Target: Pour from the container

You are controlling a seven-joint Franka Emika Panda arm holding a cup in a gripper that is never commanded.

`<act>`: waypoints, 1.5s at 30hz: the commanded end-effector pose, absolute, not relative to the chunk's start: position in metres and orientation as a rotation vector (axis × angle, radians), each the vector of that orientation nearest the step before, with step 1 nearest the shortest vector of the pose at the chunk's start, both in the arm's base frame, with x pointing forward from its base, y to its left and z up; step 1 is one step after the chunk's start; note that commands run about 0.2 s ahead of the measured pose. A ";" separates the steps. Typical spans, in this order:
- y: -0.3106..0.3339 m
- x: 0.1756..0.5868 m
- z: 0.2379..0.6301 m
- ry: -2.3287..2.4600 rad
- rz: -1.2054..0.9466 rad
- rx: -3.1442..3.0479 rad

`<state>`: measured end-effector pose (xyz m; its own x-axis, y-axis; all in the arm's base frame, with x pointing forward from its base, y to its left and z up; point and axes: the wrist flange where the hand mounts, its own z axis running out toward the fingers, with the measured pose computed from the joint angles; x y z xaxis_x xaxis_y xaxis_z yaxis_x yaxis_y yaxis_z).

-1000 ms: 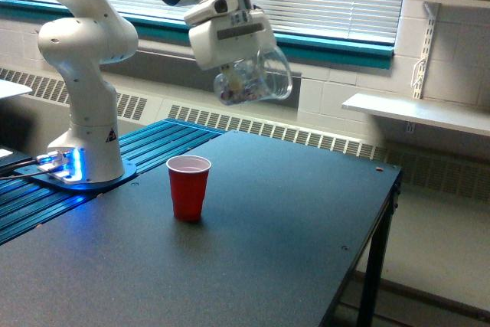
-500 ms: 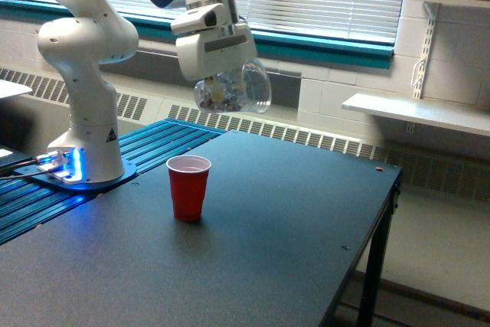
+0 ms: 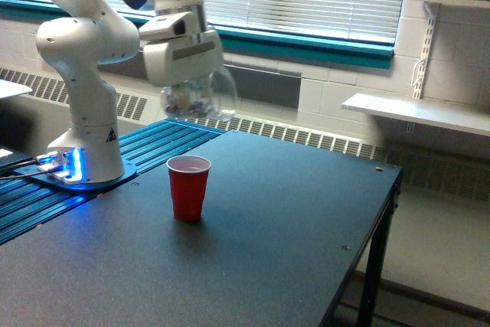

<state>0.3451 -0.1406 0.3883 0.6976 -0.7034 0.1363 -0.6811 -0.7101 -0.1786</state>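
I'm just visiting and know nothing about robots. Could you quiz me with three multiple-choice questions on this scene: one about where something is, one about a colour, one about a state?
1. Where is the clear container?
A. On the floor
B. In the air, held by the gripper
C. Inside the cup

2. What colour is the cup on the table?
A. Red
B. Yellow
C. White

3. How does that cup stand?
A. On its side
B. Upside down
C. Upright, mouth open

Answers:
1 B, it hangs under the gripper, above the table.
2 A, its wall is plainly red.
3 C, its open rim faces upward.
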 end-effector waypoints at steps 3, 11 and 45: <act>-0.163 0.313 0.369 1.054 -0.229 -2.866; -0.156 0.275 0.351 0.931 -0.209 -2.968; -0.132 0.251 0.360 0.262 -0.140 -3.238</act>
